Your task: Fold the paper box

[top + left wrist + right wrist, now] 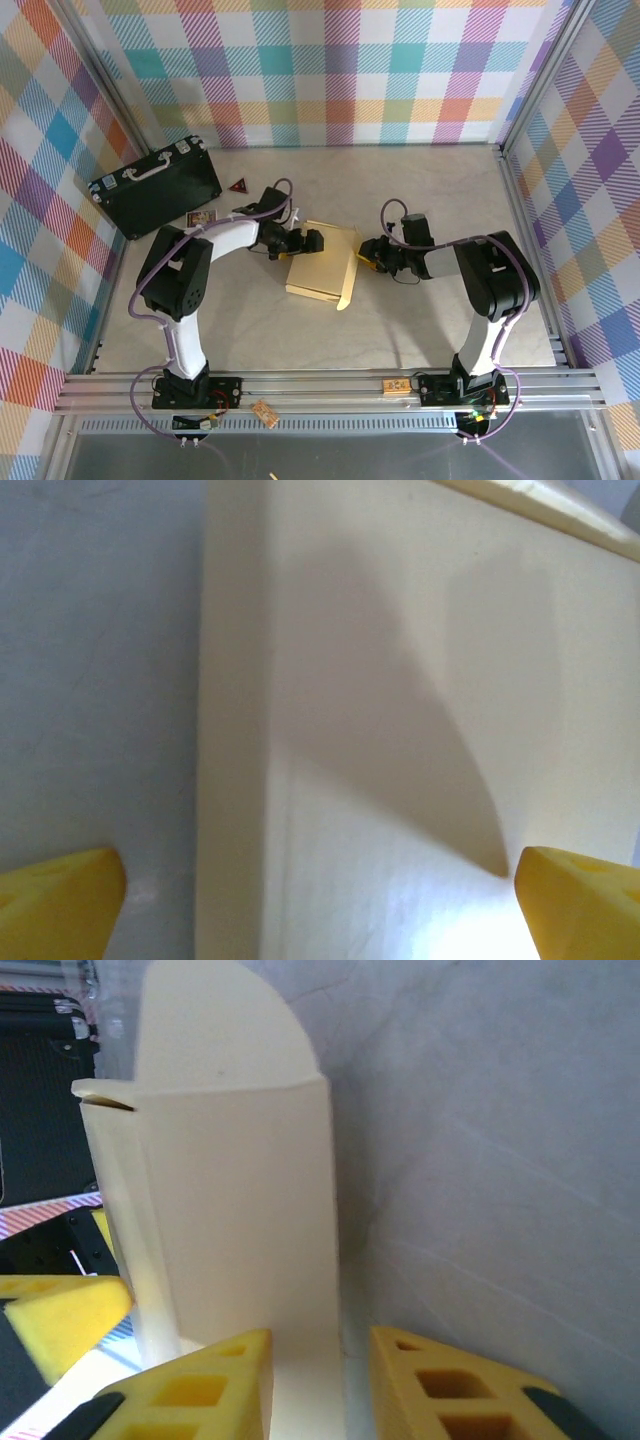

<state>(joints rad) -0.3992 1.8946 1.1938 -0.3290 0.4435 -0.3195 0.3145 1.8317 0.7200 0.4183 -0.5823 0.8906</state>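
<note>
Tan cardboard at mid-table: the paper box (pixel 320 265) lies between the two arms, well apart from the black case (pixel 158 185). The left gripper (pixel 320 880) is spread wide over a flat panel. The right gripper (pixel 320 1360) has narrow jaws straddling an upright flap; clamped or not, I cannot tell.
</note>
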